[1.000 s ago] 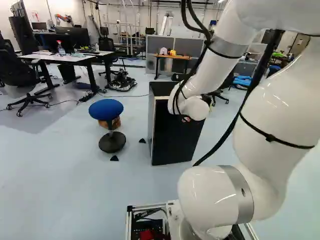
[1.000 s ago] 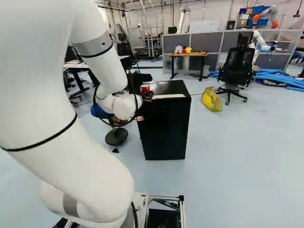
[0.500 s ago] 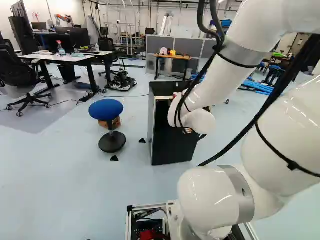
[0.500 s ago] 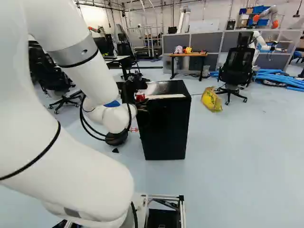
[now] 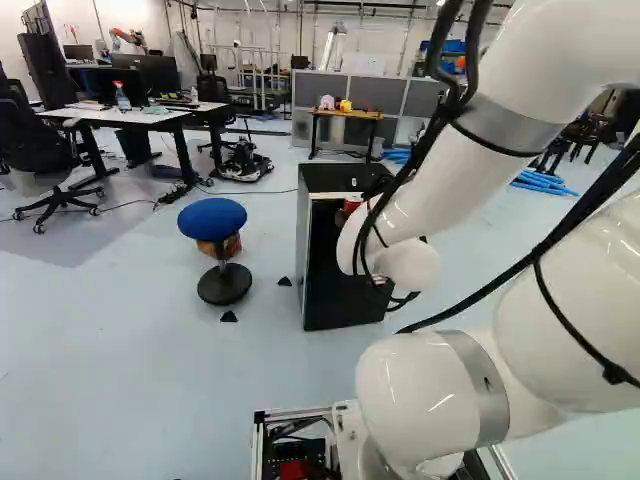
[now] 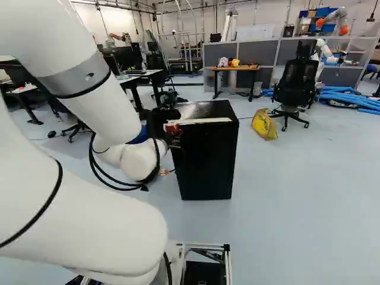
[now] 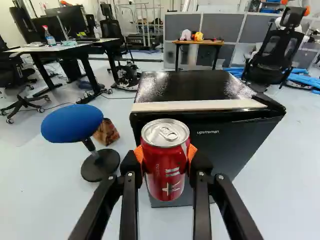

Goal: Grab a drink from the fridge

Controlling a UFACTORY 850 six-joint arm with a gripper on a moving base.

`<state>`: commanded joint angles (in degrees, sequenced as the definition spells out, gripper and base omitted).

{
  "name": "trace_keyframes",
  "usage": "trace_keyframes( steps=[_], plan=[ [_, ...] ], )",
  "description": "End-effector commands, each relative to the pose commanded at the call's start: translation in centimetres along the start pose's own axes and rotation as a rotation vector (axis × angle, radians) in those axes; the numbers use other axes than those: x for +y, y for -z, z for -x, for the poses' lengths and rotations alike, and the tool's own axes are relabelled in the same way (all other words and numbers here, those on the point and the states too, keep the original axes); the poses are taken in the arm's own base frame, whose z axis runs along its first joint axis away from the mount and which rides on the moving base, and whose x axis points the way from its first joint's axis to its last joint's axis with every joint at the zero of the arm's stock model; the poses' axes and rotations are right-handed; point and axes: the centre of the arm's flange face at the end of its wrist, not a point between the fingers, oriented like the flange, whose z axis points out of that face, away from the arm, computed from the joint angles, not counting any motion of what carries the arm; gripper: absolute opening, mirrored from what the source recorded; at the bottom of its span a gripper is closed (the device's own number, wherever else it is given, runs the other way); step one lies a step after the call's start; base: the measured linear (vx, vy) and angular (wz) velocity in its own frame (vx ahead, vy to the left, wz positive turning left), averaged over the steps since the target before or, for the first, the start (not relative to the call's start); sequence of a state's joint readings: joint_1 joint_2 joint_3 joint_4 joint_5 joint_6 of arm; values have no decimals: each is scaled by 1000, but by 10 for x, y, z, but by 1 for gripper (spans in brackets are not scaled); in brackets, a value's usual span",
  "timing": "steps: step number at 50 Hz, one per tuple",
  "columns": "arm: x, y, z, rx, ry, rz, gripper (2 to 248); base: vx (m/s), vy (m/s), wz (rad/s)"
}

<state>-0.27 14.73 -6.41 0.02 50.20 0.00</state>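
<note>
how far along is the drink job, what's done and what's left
Seemingly done: the red can is outside the fridge, whose door looks shut.
In progress: the hand holds the can between its orange pads, in front of the fridge.
Left: probably carrying it off and delivering it; the pictures don't show where.

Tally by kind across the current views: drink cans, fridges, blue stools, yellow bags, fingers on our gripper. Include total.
Red metal drink can: 1
Black box-shaped fridge: 1
Blue round-topped stool: 1
Yellow floor bag: 1
Black fingers with orange pads, gripping the can: 2
Total: 6
</note>
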Motion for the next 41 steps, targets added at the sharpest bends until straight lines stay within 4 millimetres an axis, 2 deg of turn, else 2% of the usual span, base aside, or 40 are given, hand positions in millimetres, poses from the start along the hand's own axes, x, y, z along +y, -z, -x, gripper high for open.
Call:
trace_keyframes(
  steps=[16,41],
  plan=[
    [-1,7,6,-6,2,-4,100,0,0,0],
    [-1,8,6,-6,2,-5,100,0,0,0]
  ],
)
